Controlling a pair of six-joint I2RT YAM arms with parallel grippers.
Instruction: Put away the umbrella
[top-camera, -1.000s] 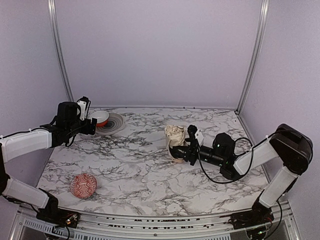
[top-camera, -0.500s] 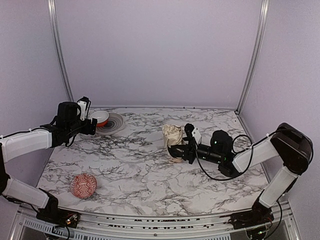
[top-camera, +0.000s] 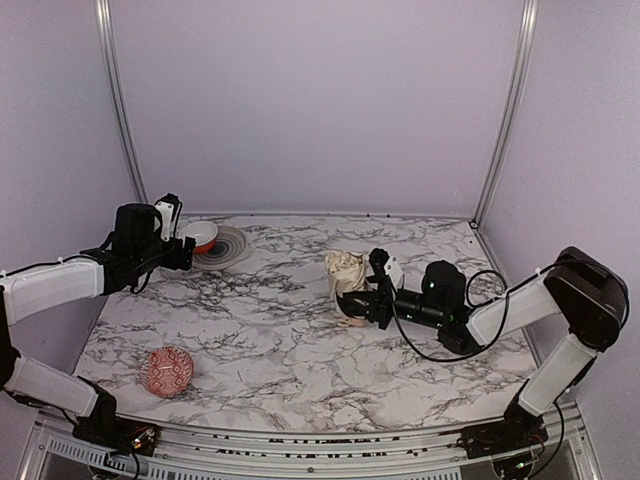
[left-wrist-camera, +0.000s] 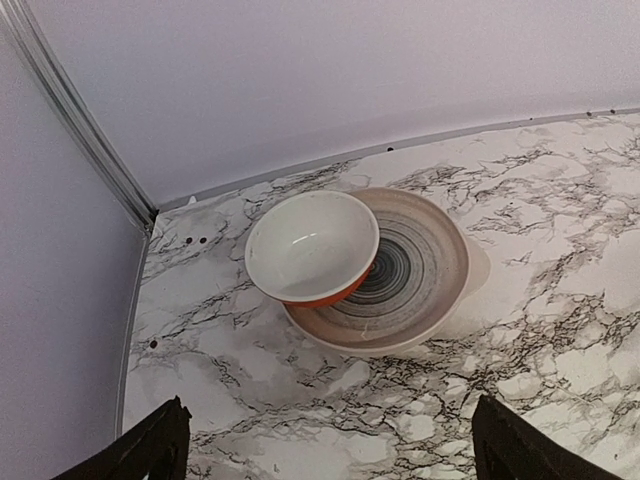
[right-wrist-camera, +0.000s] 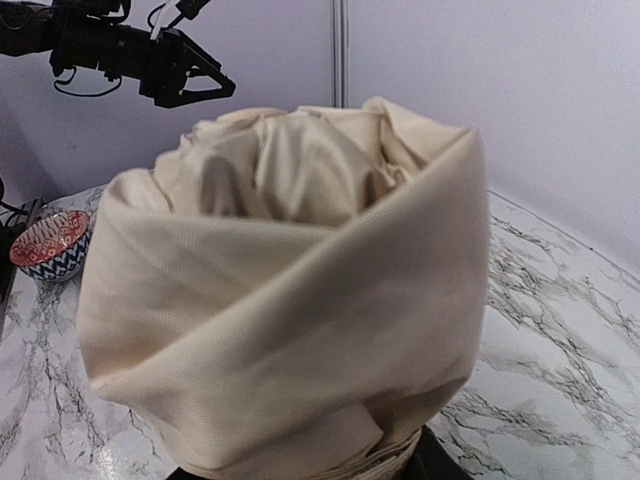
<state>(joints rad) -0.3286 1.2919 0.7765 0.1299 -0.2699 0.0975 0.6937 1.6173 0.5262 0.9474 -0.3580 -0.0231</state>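
Gripping the bundled cream umbrella (top-camera: 347, 272) near its lower end, the right gripper (top-camera: 364, 302) holds it just right of the marble table's (top-camera: 280, 340) centre. Its wrist view shows mostly fabric, the fingers hidden. The left gripper (left-wrist-camera: 325, 455), spread wide and empty, hovers near an orange bowl (left-wrist-camera: 312, 247) on a ringed plate (left-wrist-camera: 420, 270), fingertips cropped.

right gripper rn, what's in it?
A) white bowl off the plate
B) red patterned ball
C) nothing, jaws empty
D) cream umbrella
D: the right gripper is closed around the lower end of the bundled cream umbrella, whose fabric fills the right wrist view just ahead of the fingers.
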